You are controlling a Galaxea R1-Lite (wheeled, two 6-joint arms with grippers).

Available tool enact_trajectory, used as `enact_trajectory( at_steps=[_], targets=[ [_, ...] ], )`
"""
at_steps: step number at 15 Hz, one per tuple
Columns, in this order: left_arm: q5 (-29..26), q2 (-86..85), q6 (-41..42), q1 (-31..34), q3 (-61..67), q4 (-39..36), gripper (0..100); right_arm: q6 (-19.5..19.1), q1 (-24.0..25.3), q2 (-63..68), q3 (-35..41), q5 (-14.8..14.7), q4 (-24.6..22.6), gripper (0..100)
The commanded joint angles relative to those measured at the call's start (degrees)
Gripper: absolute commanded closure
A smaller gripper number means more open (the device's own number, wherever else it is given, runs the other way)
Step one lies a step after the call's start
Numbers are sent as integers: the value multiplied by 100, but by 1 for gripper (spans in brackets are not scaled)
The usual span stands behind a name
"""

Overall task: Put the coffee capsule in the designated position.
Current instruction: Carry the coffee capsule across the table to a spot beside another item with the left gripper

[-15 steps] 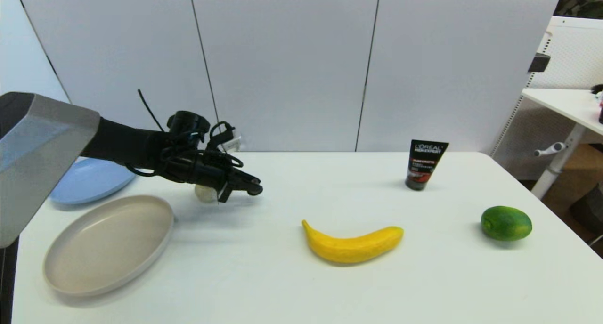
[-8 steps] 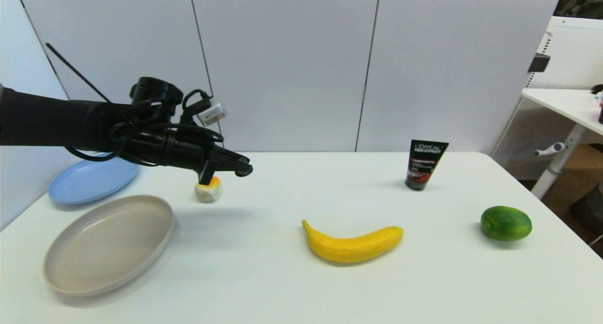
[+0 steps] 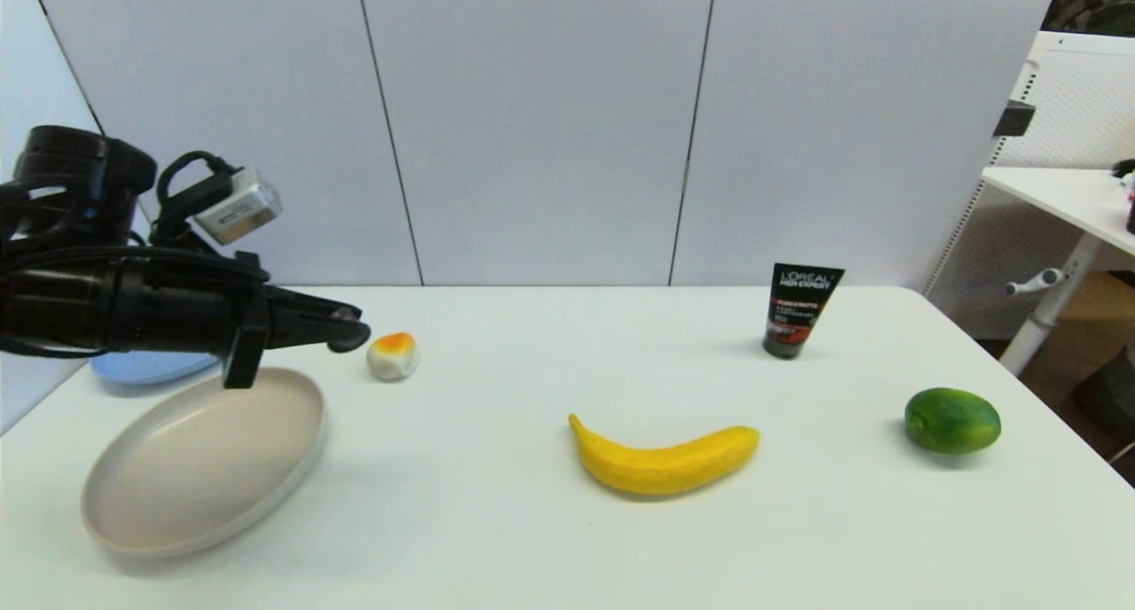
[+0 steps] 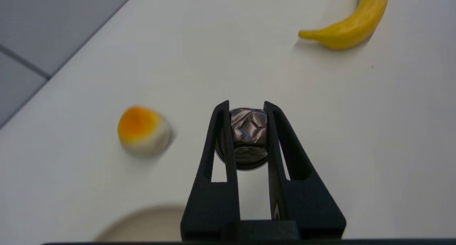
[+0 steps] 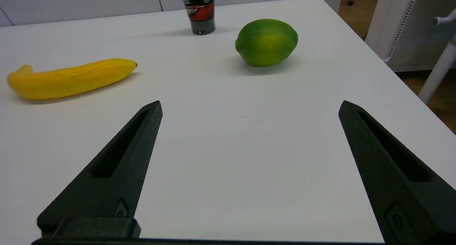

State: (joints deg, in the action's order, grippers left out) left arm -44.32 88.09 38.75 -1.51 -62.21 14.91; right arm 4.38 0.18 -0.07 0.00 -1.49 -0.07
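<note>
While the left gripper [image 4: 248, 131] is clamping the capsule [image 4: 248, 138], it is best lowering gently over the beige plate [image 3: 177, 495] before letting go.

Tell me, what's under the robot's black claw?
The left gripper pinches the coffee capsule. Below lie white table and the beige plate's rim; the blue plate is mostly hidden.

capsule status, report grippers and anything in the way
Left gripper shut on coffee capsule, aloft near beige plate. Right gripper open, idle. White-and-orange lump close by.
</note>
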Motion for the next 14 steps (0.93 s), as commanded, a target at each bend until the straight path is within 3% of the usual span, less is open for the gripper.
enact_trajectory(
  at_steps=[1,4,10,14],
  targets=[
    [-41,-1013,150,758,877,30,100,2,-1,7,0,-1,-1,0],
    [-41,-1391,282,1276,1334,100,100,2,-1,7,0,-1,-1,0],
    [-68,-2041,1187,2313,2037,1304,100,2,8,7,0,-1,-1,0],
    [-59,-2200,1451,2726,2740,1427,100,2,8,7,0,-1,-1,0]
  ],
)
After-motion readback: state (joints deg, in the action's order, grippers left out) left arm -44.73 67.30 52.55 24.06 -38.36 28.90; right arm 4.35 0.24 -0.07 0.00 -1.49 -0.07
